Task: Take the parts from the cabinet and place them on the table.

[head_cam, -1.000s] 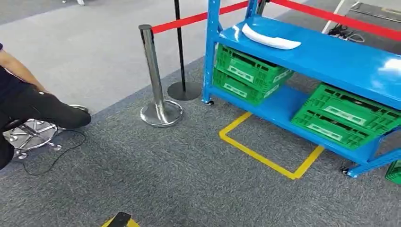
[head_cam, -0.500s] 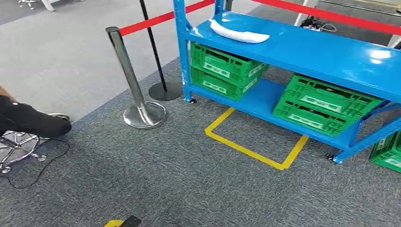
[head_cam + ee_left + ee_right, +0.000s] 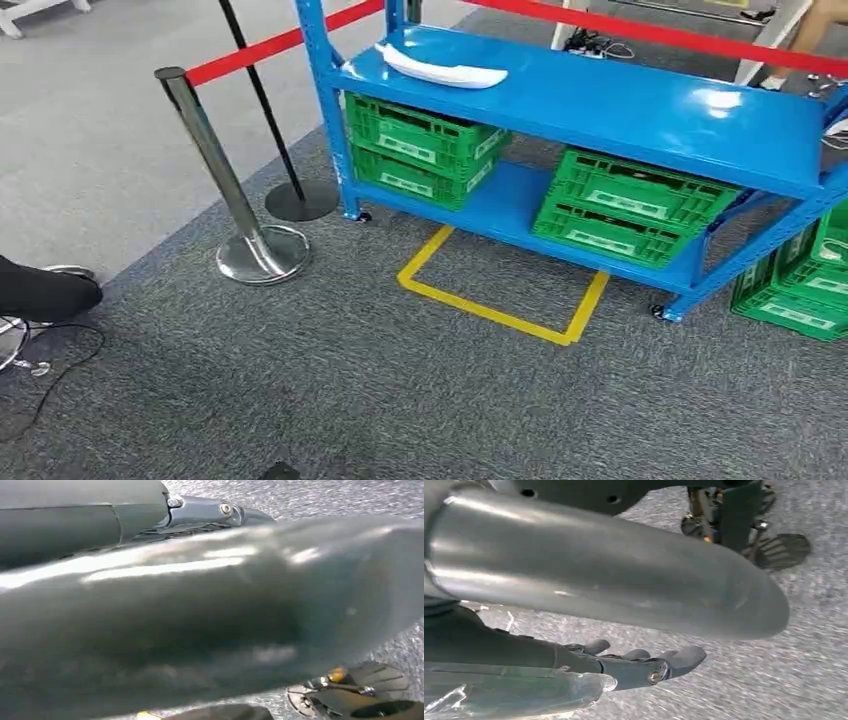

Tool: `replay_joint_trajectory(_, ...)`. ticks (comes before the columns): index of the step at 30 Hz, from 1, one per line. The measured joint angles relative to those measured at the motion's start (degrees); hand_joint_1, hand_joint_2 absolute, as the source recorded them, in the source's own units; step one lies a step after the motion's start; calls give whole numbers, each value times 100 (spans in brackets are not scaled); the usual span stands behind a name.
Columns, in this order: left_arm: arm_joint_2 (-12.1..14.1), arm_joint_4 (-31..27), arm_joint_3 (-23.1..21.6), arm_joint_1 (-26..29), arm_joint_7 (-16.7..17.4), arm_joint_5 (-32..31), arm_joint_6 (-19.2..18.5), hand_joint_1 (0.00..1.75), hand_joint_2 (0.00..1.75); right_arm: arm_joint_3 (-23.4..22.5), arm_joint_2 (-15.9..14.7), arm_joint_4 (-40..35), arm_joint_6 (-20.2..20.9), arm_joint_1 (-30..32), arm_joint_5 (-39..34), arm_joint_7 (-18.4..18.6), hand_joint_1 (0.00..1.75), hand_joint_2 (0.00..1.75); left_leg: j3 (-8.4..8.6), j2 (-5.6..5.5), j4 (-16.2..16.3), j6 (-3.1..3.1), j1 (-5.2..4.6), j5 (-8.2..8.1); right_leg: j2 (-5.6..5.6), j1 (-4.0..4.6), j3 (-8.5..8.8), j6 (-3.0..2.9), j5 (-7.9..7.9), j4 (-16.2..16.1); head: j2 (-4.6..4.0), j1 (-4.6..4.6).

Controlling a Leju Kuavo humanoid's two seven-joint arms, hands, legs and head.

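Blue shelf [image 3: 640, 110] w/ white part [image 3: 440, 70], prob. plastic

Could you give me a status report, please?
Right hand empty, fingers out; left hand too blurred to judge. White part on blue cabinet top shelf. Steel post stands left of cabinet.

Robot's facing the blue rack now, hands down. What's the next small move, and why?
Probably step forward into the yellow floor marking: the white part lies on the blue rack top shelf, beyond it, and the right hand hangs over carpet.
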Motion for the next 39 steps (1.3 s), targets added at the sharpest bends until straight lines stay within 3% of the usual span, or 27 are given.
replay_joint_trajectory(1, -2, 0, -2, -1, -4, -2, 13, 0, 0, 2, 0, 0, 0, -2, -6, -9, 0, 0, 0, 26, -4, 38, -4, -7, -196, 17, -101, 17, -160, 213, 0, 52)
replay_joint_trajectory(2, -7, 0, -2, 3, -4, -11, 19, 0, 0, 2, 0, 0, 2, -22, -13, -20, 0, 0, -3, 80, -4, 72, -16, -8, -301, 10, -306, 32, -406, 640, 0, 55)
replay_joint_trajectory(3, -7, 0, -2, 19, -4, -42, 26, 0, 0, 2, 0, 0, 2, -44, -20, -28, 0, 0, -3, 141, -3, 77, -28, -11, -353, 6, -544, 46, -646, 1151, 0, 50)
replay_joint_trajectory(5, -4, 0, -13, 30, -4, -57, 26, 0, 0, 0, 0, 0, 0, -48, -26, -42, 0, 0, -3, 238, -1, 84, -40, -18, -388, 2, -850, 64, -859, 1793, 0, 48)
replay_joint_trajectory(6, -4, 0, -24, 26, -4, -63, 15, 0, 0, 0, 0, 0, 0, -32, -26, -39, 0, 0, 2, 282, 0, 82, -41, -20, -391, 2, -830, 65, -762, 1756, 0, 50)
replay_joint_trajectory(8, -7, 0, -57, 23, -4, -85, 9, 0, 0, 0, 0, 0, 7, -19, -26, -26, 0, 0, 21, 346, 2, 63, -39, -37, -427, 1, -433, 55, -345, 1019, 0, 52)
replay_joint_trajectory(9, -11, 0, -68, 23, 0, -101, 9, 0, 0, 0, 0, 0, 7, -28, -24, -13, 0, 0, 47, 382, 2, 43, -36, -50, -548, 1, -54, 41, -68, 338, 0, 50)
replay_joint_trajectory(10, -11, 0, -74, 24, 11, -116, 9, 0, 0, 0, 0, 0, 9, -44, -24, -4, 0, 0, 65, 421, 3, 13, -43, -61, -740, 17, 125, 40, -76, -27, 0, 55)
replay_joint_trajectory(11, -11, 0, -83, 19, 18, -136, 9, 0, 0, 0, 13, 0, 11, -67, -24, 9, 0, 0, 67, 438, 17, -26, -85, -71, -716, 43, 117, -11, -73, -37, 0, 39)
replay_joint_trajectory(14, -24, 0, -122, 11, 22, -179, 13, 0, 0, 0, 22, 0, 17, -67, -33, 15, 0, 0, 94, 514, -28, -121, -65, -46, -586, 71, 87, -96, -63, -20, 0, 44)
replay_joint_trajectory(15, -31, 0, -142, 9, 20, -188, 20, 0, 0, 0, 26, 0, 18, -65, -61, 9, 0, 0, 102, 537, -25, -160, -66, -71, -542, 47, 164, -144, -34, -55, 0, 44)
replay_joint_trajectory(16, -28, 0, -155, 6, 15, -201, 26, 0, 0, -4, 35, 0, 17, -62, -72, 2, 0, 0, 80, 385, 48, -205, -53, -140, -502, 19, 158, -175, -13, -77, 0, 33)
replay_joint_trajectory(17, -33, 0, -162, 3, 4, -210, 37, 0, 0, -20, 35, 0, 15, -68, -74, -7, 0, 0, -30, 256, 281, -225, -50, -318, -472, 7, 156, -210, 6, -80, 0, 20)
replay_joint_trajectory(20, -31, 0, -162, 8, 7, -170, 20, 0, 0, -28, 35, 0, 13, -80, -46, -7, 0, 0, -697, 183, 1644, -243, -49, -908, -327, 10, 131, -243, 9, -79, 0, 20)
replay_joint_trajectory(21, -28, 0, -162, 8, 9, -166, 13, 0, 0, -33, 33, 0, 13, -78, -42, -4, 0, 0, -791, 182, 1787, -239, -48, -891, -272, 10, 131, -243, 10, -78, 0, 20)
replay_joint_trajectory(23, -22, 0, -162, 1, 17, -164, 13, 0, 0, -39, 35, 0, 11, -68, -31, 0, 0, 0, -621, 174, 1375, -224, -45, -492, -158, 4, 144, -239, 10, -75, 0, 20)
replay_joint_trajectory(25, -20, 0, -162, -6, 22, -164, 13, 0, 0, -42, 35, 0, 9, -73, -26, 4, 0, 0, -169, 58, 444, -204, -27, -17, -49, -12, 161, -204, 10, -75, 0, 17)
replay_joint_trajectory(26, -22, 2, -164, -10, 24, -166, 11, 0, 0, -42, 33, 0, 7, -78, -24, 2, 0, 0, -25, -158, 89, -205, -6, 23, 6, 31, 130, -154, -6, -34, 0, 2)
replay_joint_trajectory(27, -24, 2, -164, -29, 33, -166, 7, 0, 0, -44, 33, 0, 2, -89, -22, -2, 0, 0, 6, -144, 30, -174, 14, -37, 47, 35, 92, -127, -9, -8, 0, 6)
replay_joint_trajectory(30, -26, 4, -170, -38, 52, -168, 7, 0, 0, -46, 33, 0, 4, -32, -9, -9, 0, 0, -7, -69, 12, -55, -13, -8, 125, -10, 23, -11, 27, -72, 0, 4)
replay_joint_trajectory(31, -24, 2, -179, -40, 57, -168, 9, 0, 0, -48, 33, 0, 4, -23, -4, -9, 0, 0, 4, -13, -14, -20, 9, 13, 18, -9, 24, 6, -21, -11, 0, 4)
replay_joint_trajectory(32, -26, 2, -183, -43, 57, -168, 11, 0, 0, -48, 35, 0, 2, -32, 0, -9, 0, 0, 4, 13, -15, 18, 7, 4, -192, 8, -81, 26, -185, 209, 0, 50)
replay_joint_trajectory(33, -28, 2, -186, -37, 57, -168, 11, 0, 0, -48, 37, 0, 9, -52, 2, -9, 0, 0, 2, 69, -15, 43, 0, -1, -297, 3, -284, 44, -425, 629, 0, 61)
replay_joint_trajectory(35, -26, 2, -186, -15, 57, -168, 9, 0, 0, -48, 39, 0, 9, -76, 2, -9, 0, 0, 2, 185, -12, 59, -23, -10, -374, -5, -697, 69, -791, 1488, 0, 55)
replay_joint_trajectory(36, -24, 4, -186, -13, 57, -168, 9, 0, 0, -48, 39, 0, 9, -70, 4, -9, 0, 0, 3, 232, -11, 62, -30, -12, -388, -7, -801, 80, -824, 1705, 0, 50)
replay_joint_trajectory(37, -24, 4, -186, -14, 57, -168, 11, 0, 0, -48, 39, 0, 9, -56, 4, -9, 0, 0, 7, 266, -11, 61, -31, -14, -392, -6, -760, 83, -723, 1632, 0, 52)
replay_joint_trajectory(39, -28, 2, -188, -19, 57, -168, 4, 0, 0, -52, 39, 0, 9, -47, 7, -9, 0, 0, 28, 315, -8, 42, -27, -26, -421, -7, -309, 64, -273, 795, 0, 52)
